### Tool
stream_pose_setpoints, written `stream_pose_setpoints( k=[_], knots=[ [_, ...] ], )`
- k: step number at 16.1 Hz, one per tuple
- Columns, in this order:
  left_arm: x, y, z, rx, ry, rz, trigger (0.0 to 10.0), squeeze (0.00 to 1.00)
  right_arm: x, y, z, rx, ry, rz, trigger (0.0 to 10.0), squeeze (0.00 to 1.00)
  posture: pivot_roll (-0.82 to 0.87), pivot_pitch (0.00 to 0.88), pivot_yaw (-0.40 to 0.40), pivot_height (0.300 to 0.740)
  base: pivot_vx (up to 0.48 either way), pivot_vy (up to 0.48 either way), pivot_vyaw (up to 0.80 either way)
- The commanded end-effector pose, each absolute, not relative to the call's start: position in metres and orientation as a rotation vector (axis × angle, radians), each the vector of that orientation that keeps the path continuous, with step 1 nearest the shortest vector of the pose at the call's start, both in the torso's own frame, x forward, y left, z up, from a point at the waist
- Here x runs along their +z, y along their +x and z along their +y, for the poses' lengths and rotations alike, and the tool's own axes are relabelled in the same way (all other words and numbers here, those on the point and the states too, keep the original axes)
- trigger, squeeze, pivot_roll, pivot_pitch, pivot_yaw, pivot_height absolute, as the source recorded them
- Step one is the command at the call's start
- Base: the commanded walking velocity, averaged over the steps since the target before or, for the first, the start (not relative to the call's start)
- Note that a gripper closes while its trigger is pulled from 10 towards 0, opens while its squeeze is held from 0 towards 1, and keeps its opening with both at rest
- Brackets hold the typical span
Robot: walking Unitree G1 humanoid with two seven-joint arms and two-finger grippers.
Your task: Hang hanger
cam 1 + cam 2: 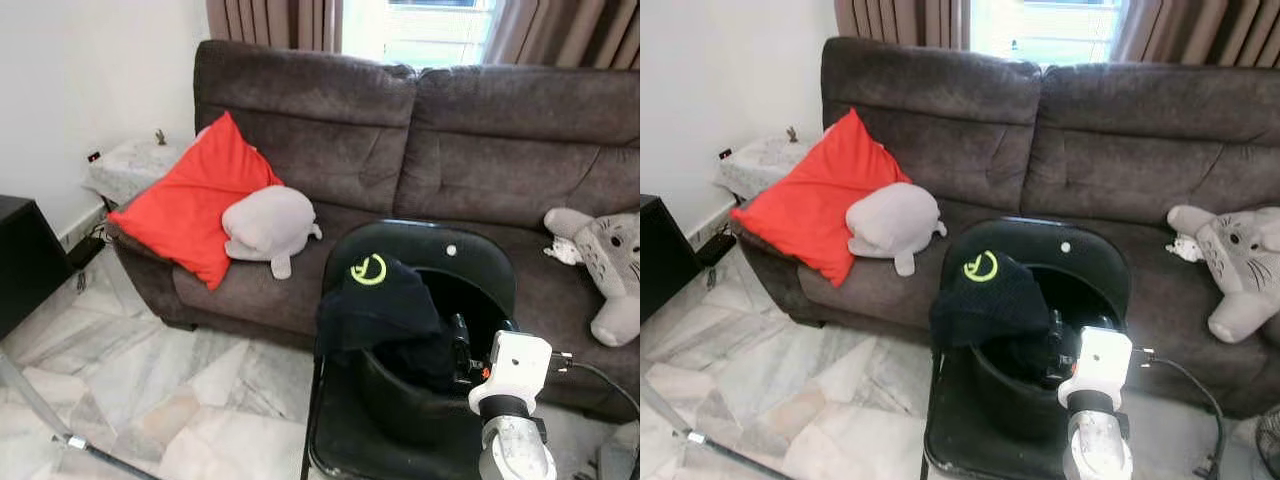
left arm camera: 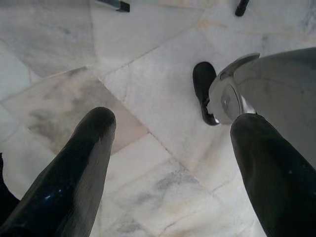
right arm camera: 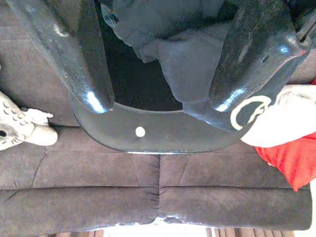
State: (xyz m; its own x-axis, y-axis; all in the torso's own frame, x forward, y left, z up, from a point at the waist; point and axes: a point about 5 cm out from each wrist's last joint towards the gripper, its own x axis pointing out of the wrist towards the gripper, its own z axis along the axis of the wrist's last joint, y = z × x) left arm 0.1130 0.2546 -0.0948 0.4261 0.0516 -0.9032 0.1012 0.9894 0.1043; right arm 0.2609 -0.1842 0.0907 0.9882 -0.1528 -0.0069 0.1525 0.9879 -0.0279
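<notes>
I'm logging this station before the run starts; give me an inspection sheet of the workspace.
Surface: marble tile floor.
Job's things: no hanger seen; black garment with yellow logo draped over a black bucket on a black chair.
Clutter: red cushion, grey plush, grey plush toy on the brown sofa.
Grippers: right gripper open over the garment; left gripper open, facing floor.
Cables: black cable by right arm.
Surroundings: curtains, window.

Silver arm [image 1: 517, 440] — glossy black fingers [image 2: 74, 173]

The left gripper [image 2: 173, 163], jaws apart, hangs over the marble floor [image 2: 148, 98] beside the robot's black foot [image 2: 203, 94].
</notes>
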Motion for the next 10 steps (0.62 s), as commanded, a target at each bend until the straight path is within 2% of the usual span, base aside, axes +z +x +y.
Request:
stream_pose_setpoints(
  k=[1,7,10],
  knots=[
    [-0.0944,0.1123,0.2575,-0.018,0.145,1.140,10.0,0.00,0.0975,0.2631,-0.1821,-0.147,-0.025,-0.010,10.0,0.00,0.04,0.000,0.008,0.740,0.281,0.000,0.00],
    [-0.0941,0.1128,0.2578,-0.016,0.146,1.139,10.0,0.00,0.0965,0.2626,-0.1815,-0.147,-0.024,-0.006,10.0,0.00,0.04,0.000,0.007,0.740,0.279,0.000,0.00],
    [-0.0938,0.1134,0.2580,-0.019,0.156,1.134,10.0,0.00,0.0960,0.2601,-0.1819,-0.143,-0.044,-0.002,10.0,0.00,0.03,0.000,0.008,0.740,0.000,0.000,0.00]
  ],
)
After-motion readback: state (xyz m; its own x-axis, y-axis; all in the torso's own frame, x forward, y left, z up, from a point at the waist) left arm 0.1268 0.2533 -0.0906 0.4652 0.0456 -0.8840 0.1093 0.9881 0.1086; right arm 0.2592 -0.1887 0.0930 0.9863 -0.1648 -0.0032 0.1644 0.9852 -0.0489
